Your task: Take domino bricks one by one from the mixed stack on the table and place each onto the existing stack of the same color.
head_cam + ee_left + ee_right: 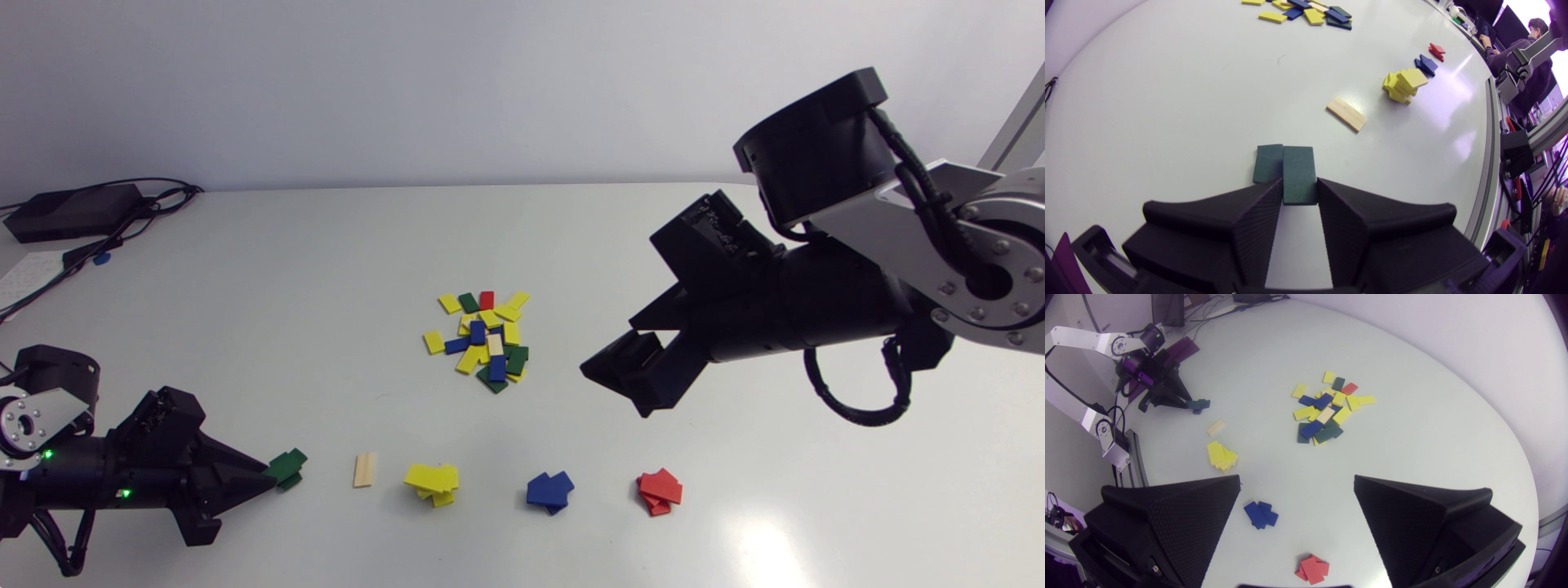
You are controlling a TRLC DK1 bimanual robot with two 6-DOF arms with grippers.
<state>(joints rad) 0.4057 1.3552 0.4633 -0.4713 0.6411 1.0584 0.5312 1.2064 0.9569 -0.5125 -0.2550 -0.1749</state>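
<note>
Currently the left tool point(1299, 182) is clenched on a flat dark green wooden domino brick point(1298, 163), one finger against each long edge. The brick sits low over the pale grey worktop point(245, 327), just beside a second green brick point(1267, 163). Whether it overlaps that one, I cannot tell.

Handling, as judged: thin, stiff and light, with smooth painted faces likely to skate on one another. The long edges are the sensible hold. Let go low, or the piece may slide off its mate.

The right tool point(616, 388) is released, fingers spread wide with nothing between them. It hangs above the worktop between the mixed pile of coloured bricks point(486, 343) and the near row.

- Near row beyond the green: lone pale natural-wood brick point(365, 469), fanned yellow stack point(433, 483), blue stack point(549, 490), red stack point(660, 492).
- The wood brick is nearest, but apart from the green pair.
- Black power adapter with cables point(69, 212) sits at the far corner, well apart.
</note>
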